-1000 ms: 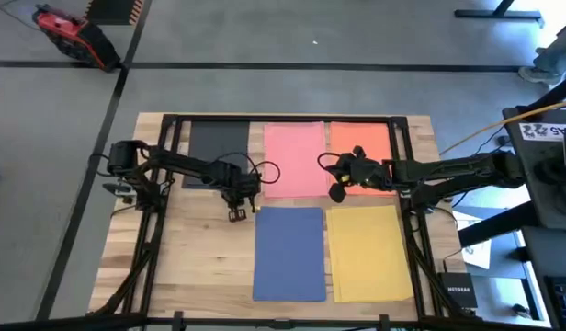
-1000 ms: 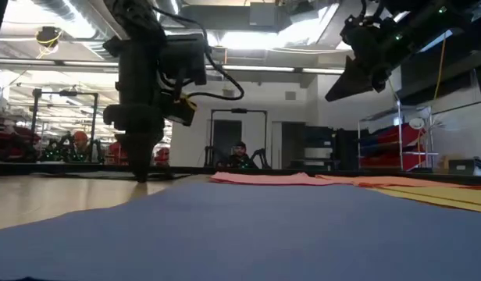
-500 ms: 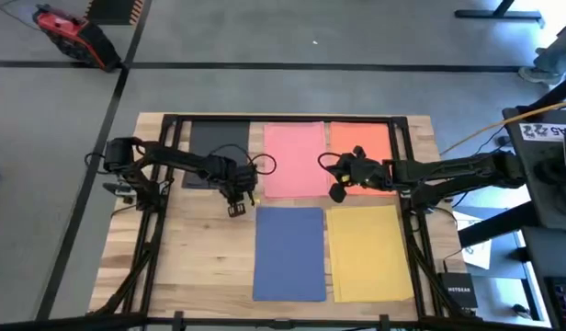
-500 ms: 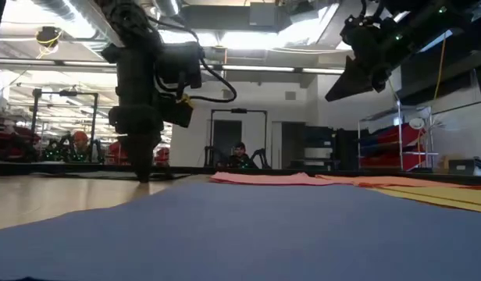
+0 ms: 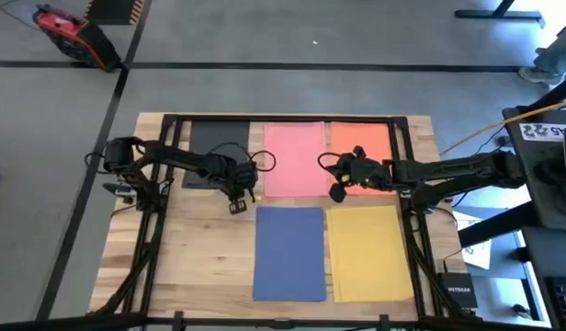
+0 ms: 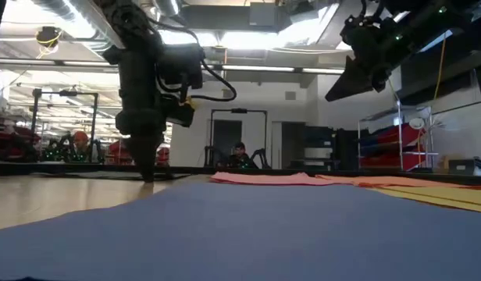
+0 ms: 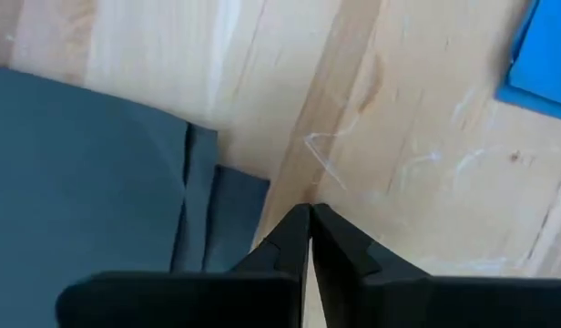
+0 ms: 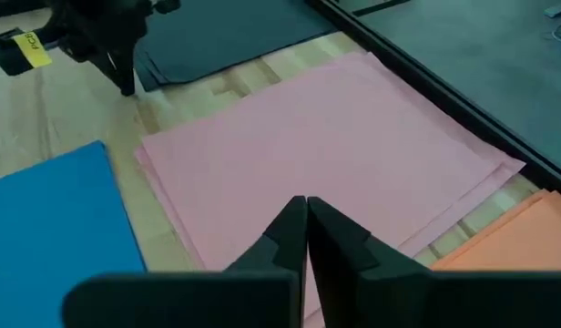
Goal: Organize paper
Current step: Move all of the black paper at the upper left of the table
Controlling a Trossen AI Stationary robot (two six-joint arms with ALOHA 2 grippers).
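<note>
Five stacks of paper lie flat on the wooden table: black [image 5: 219, 142] at the far left, pink [image 5: 295, 158], orange-red [image 5: 361, 145], blue [image 5: 289, 252] and yellow [image 5: 370, 252]. My left gripper [image 5: 235, 206] is shut and points down, its tips [image 7: 308, 214] low over bare wood at the near right corner of the black paper [image 7: 98, 173], whose sheets lie slightly offset. My right gripper [image 5: 338, 191] is shut and hangs well above the table [image 6: 358, 62], over the near part of the pink paper [image 8: 335, 146]. My left gripper's shut fingertips [image 6: 147, 176] reach down to the table's surface beside the black paper's near right corner [image 7: 239, 196]. Whether they touch the wood or the paper's edge, I cannot tell.
A black metal frame [image 5: 283, 118] runs around the far half of the table, with rails down both sides. Bare wood [image 5: 200, 257] lies left of the blue paper. A red device [image 5: 67, 32] sits on the floor beyond the table.
My left gripper has moved a little toward the table's far edge, closer to the black paper's near right corner, staying shut and low. The papers and my right gripper have kept still.
</note>
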